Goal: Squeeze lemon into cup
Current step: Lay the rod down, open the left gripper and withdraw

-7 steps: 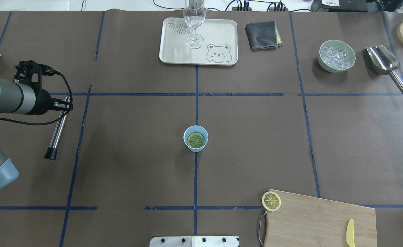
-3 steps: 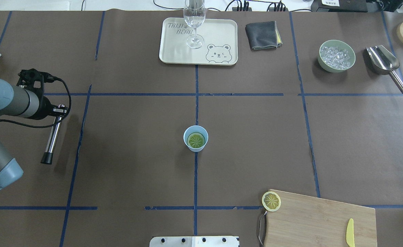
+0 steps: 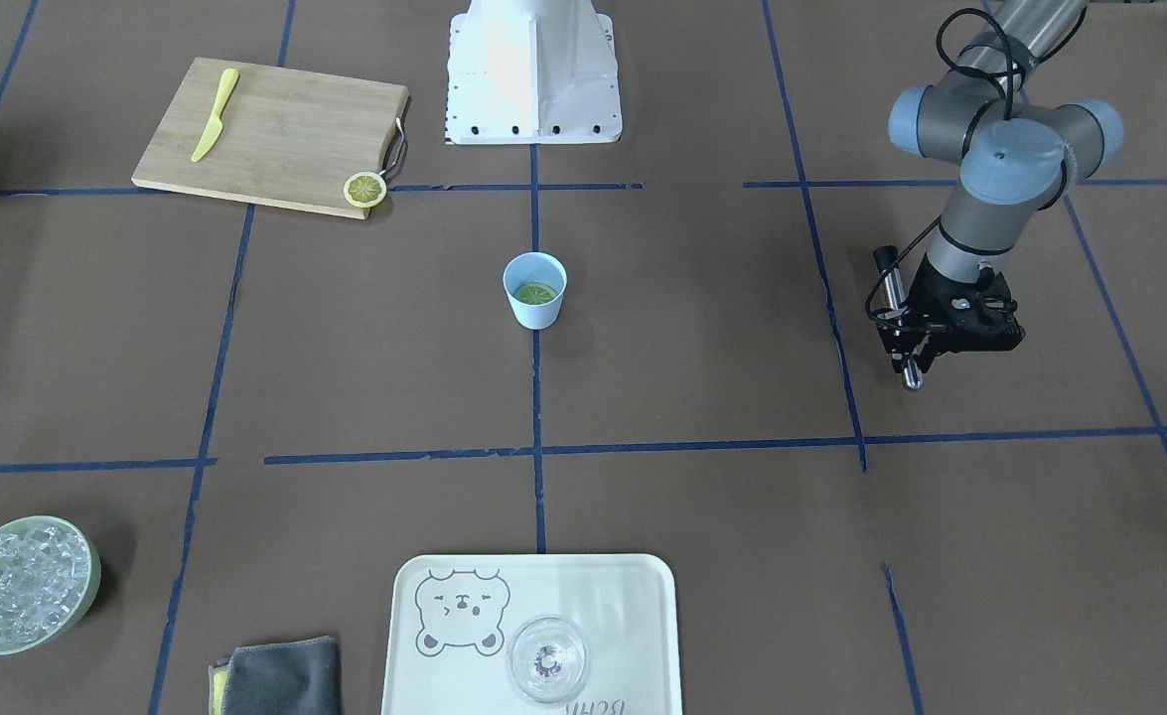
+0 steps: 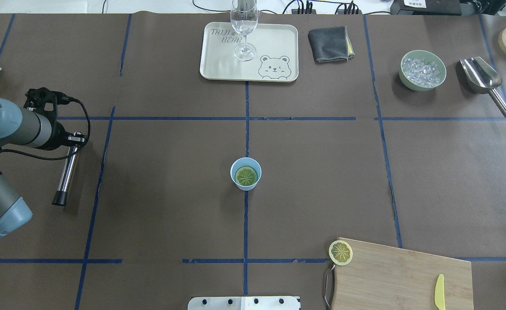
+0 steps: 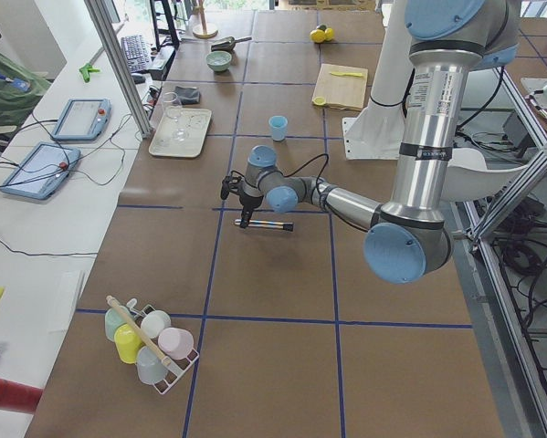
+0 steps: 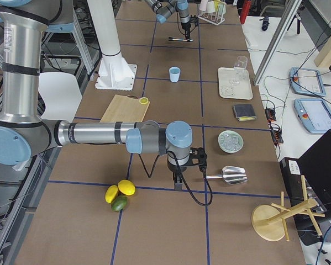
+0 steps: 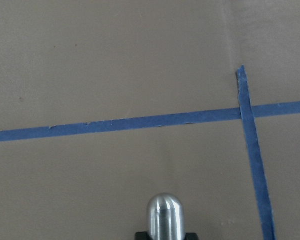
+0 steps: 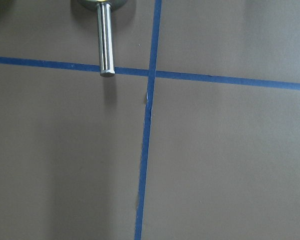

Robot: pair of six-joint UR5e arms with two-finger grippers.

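Note:
The pale blue cup (image 4: 234,180) stands at the table's middle, also in the front view (image 3: 533,310). A round lemon slice (image 4: 246,175) lies flat inside it, cut face up. A second slice (image 4: 340,252) sits on the cutting board's corner. My left gripper (image 4: 75,138) is at the far left, well away from the cup. It is shut on a metal rod with a black tip (image 4: 66,172), whose rounded end shows in the left wrist view (image 7: 165,214). My right gripper (image 6: 178,179) shows only in the exterior right view. I cannot tell if it is open.
A cream tray (image 4: 274,43) with a wine glass (image 4: 244,26) stands at the back. A grey cloth (image 4: 329,44), a green ice bowl (image 4: 422,69) and a metal scoop (image 4: 483,77) are at the back right. The cutting board (image 4: 399,275) holds a yellow knife (image 4: 439,292).
My left arm has lowered towards the table, carrying the metal rod with it. The cup and both lemon slices have not moved.

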